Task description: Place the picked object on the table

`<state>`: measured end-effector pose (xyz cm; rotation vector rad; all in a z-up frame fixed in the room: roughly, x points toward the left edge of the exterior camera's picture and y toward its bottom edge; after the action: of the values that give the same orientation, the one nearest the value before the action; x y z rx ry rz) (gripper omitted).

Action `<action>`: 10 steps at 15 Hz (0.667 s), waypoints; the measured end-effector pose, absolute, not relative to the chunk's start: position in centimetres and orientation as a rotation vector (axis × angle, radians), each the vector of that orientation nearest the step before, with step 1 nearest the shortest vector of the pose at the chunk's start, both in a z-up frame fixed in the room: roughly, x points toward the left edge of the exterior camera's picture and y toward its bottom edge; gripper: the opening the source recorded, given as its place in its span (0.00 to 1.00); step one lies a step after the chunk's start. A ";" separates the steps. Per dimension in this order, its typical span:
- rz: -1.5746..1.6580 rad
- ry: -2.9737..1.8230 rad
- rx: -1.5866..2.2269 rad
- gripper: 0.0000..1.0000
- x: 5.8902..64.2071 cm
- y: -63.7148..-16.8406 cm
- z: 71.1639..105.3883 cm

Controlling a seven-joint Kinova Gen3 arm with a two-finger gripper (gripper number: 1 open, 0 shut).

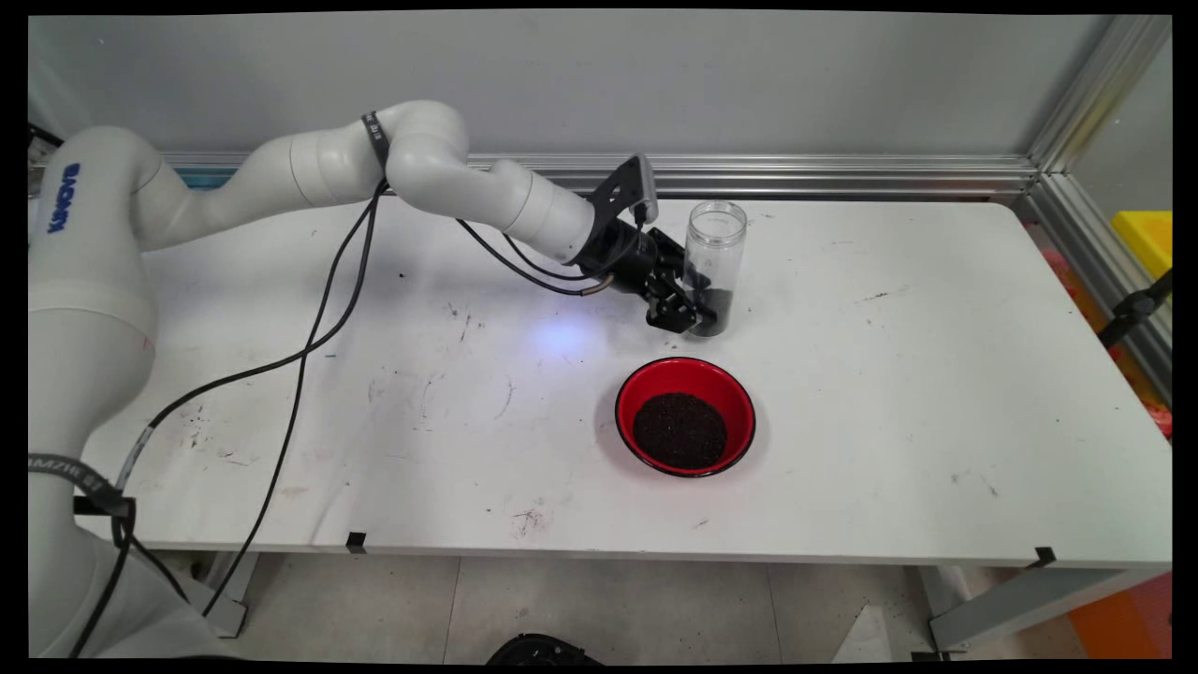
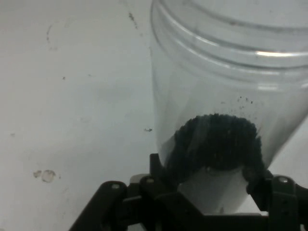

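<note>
A clear plastic jar [image 1: 716, 245] is held upright just above the white table [image 1: 936, 393] with its mouth open. A small heap of dark granules [image 2: 216, 144] lies at its bottom. My gripper [image 1: 694, 314] reaches in from the left and is shut on the jar's lower part, one finger on each side. In the hand view the jar [image 2: 226, 77] fills the upper right, and the gripper [image 2: 207, 175] clasps its base. A red bowl [image 1: 688, 367] holding a mound of the same dark granules [image 1: 680, 431] sits on the table just in front of the jar.
An aluminium rail [image 1: 842, 173] runs along the table's back edge and down its right side. Black cables [image 1: 309, 346] hang from the arm over the table's left half. A yellow bin [image 1: 1146, 234] lies beyond the right rail.
</note>
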<state>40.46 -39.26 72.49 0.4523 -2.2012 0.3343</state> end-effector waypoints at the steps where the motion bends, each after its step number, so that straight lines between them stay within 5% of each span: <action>1: 0.334 -2.203 0.451 0.00 40.5 -39.3 72.3; 10: 0.323 -2.216 0.444 0.00 40.7 -39.4 71.0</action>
<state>40.71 -39.37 71.04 0.4445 -2.2163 0.3229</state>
